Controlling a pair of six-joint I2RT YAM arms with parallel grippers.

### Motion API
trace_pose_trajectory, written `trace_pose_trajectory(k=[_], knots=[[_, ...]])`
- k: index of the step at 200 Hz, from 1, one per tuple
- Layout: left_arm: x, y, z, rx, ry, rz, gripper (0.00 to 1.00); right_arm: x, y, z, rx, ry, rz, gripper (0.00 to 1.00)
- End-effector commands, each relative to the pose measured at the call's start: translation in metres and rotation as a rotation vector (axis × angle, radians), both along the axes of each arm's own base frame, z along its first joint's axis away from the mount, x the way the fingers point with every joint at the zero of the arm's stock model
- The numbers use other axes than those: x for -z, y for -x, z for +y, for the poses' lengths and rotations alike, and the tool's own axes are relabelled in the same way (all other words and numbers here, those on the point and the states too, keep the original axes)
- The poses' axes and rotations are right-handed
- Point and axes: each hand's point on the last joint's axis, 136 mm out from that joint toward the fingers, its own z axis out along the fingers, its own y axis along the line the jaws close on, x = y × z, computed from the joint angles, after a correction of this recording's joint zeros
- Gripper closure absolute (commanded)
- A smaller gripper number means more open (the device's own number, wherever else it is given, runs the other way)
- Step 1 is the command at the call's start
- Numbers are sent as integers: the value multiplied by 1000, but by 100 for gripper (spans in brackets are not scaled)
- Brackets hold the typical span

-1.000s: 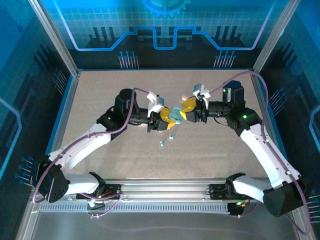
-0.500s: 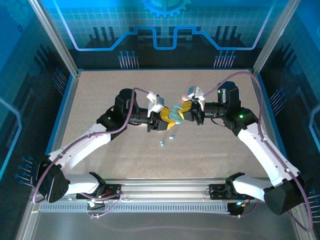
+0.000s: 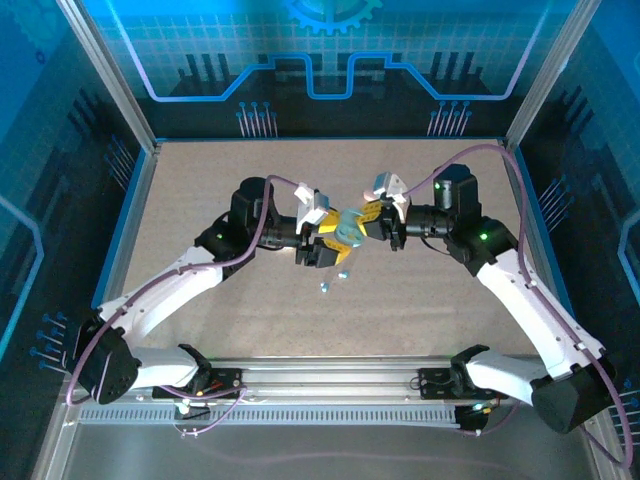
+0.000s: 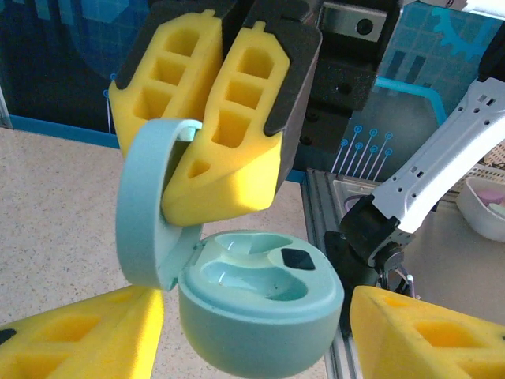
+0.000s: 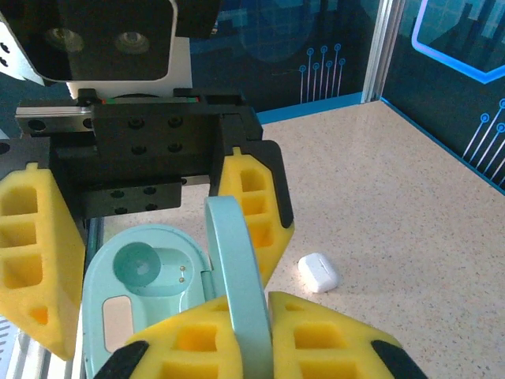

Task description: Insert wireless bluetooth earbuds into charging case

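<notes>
Found right claw [image 5: 229, 316] clamped on lid [image 5: 233, 253], propping case [image 4: 260, 308] open, wells exposed for loading. Noted left claw [image 3: 328, 243] spread beside case body. Located earbuds [image 3: 343, 272] loose on table [image 3: 250, 180] beneath.

Both arms stood reaching inward, their grippers nose to nose.

The left arm [image 3: 170, 290] stretched up and to the right from its base, elbow bent, its wrist almost level and pointing right. The right arm [image 3: 525, 295] mirrored it, rising from its base and folding back so that its wrist pointed left. The left gripper [image 3: 330, 245] had its yellow fingers [image 4: 79, 335] spread apart, one on either side of the body of the pale green case [image 4: 260, 316]; I could not tell whether they touched it. The right gripper [image 3: 362, 222] faced it from the opposite side, slightly higher, its two yellow fingers [image 4: 229, 134] pressed together on the raised lid [image 4: 146, 213] of that case.
</notes>
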Motion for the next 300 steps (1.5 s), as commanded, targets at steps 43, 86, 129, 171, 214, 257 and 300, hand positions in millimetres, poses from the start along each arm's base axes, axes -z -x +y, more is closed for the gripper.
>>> trace_pose_trajectory(k=[43,86,129,171,214,257,300], knots=[[-1,-4,-6,2,10,-9,34,-16,1,2,18,6,-62,88],[0,-4,-8,2,7,-3,43,-15,3,3,13,10,-63,88],[2,-6,-7,-7,1,1,51,-16,4,4,11,10,-64,88],[-1,-5,-7,-6,7,-6,58,-14,5,4,8,17,-62,87],[0,2,-6,29,3,-16,65,-15,2,2,26,20,-47,81],[1,9,-2,46,-1,-56,66,-19,-6,-4,43,-21,67,69],[0,11,-1,41,4,-71,66,-19,-15,-8,56,-40,197,59]])
